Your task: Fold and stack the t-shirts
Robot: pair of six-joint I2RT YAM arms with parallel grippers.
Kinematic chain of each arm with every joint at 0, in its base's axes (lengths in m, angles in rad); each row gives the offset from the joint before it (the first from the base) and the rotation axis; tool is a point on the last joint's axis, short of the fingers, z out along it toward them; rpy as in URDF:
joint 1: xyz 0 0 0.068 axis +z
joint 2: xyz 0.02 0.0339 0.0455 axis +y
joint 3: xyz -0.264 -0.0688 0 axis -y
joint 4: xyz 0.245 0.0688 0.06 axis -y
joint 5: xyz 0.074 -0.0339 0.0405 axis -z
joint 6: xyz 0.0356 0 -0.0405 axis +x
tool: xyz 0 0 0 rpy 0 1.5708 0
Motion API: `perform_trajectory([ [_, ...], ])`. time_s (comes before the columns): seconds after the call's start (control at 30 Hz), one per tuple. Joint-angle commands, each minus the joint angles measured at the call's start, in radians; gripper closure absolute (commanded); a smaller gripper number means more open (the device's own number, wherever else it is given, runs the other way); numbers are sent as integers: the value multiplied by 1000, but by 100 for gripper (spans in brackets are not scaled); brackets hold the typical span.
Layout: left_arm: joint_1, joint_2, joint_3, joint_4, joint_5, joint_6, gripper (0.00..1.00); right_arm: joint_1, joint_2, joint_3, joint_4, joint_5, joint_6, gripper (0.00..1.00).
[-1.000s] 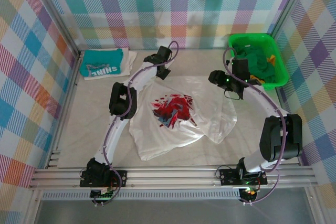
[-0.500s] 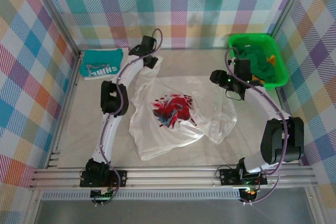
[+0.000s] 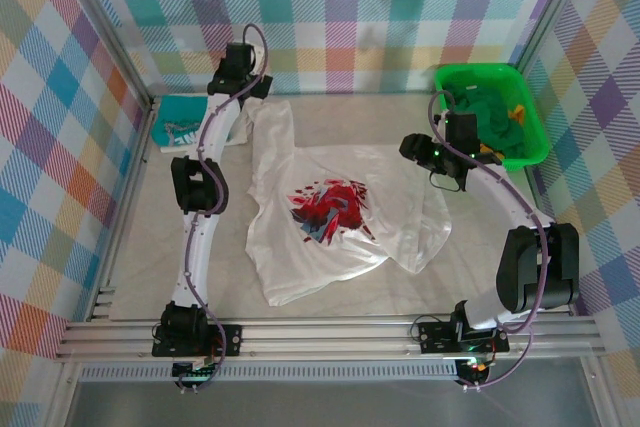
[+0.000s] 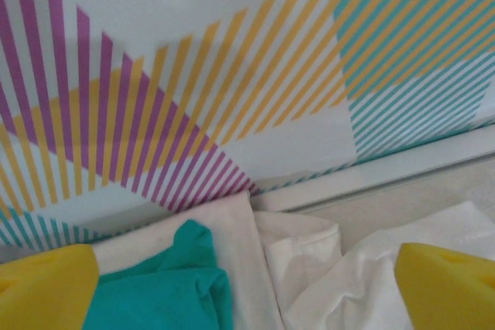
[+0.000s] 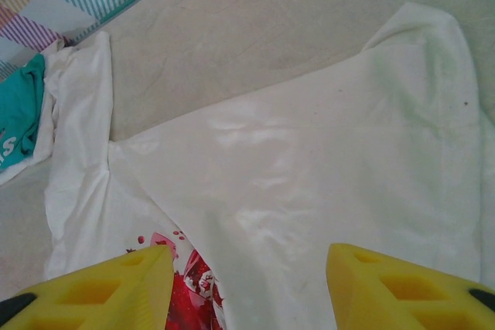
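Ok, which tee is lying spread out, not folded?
The white tee with the red print, spread open across the middle. The teal tee sits folded in the far left corner.

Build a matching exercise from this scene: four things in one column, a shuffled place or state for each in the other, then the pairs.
Things
1. white t-shirt
2. teal t-shirt
3. green basket
4. left gripper

Places or states
A. far right corner
B. spread out in the middle of the table
C. open, up by the back wall
D. far left corner

Pairs: 1-B, 2-D, 3-A, 4-C
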Motion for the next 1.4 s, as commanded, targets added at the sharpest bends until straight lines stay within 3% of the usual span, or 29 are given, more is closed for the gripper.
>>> perform_trajectory([
  [0.0, -3, -79, 31, -90, -64, -105, 0, -6, -25, 15, -25, -18, 11, 44],
  [0.1, 5, -240, -127, -162, 2, -241, 5, -5, -23, 32, -49, -18, 5, 44],
  [0.23, 12, -682, -821, 161, 116, -456, 6, -5, 1, 64, -105, 2, -6, 43],
  [0.3, 12, -831, -1044, 233, 158, -562, 7, -6, 31, 91, -164, 31, -3, 42],
  [0.53, -6, -1005, -1438, 129, 229, -767, 20, -53, 172, 144, -281, 23, 27, 43],
  [0.83, -93, -1079, -1660, 82, 287, -816, 30, -96, 227, 79, -296, -15, 34, 45],
  [0.93, -93, -1101, -1710, 98, 287, -825, 42, -96, 223, 47, -275, -30, 39, 45],
  [1.23, -96, -985, -1728, 246, 337, -797, 52, -97, 193, 9, -240, -45, 32, 46],
  [1.37, -96, -926, -1671, 286, 313, -778, 74, -96, 174, -2, -234, -49, 29, 46],
])
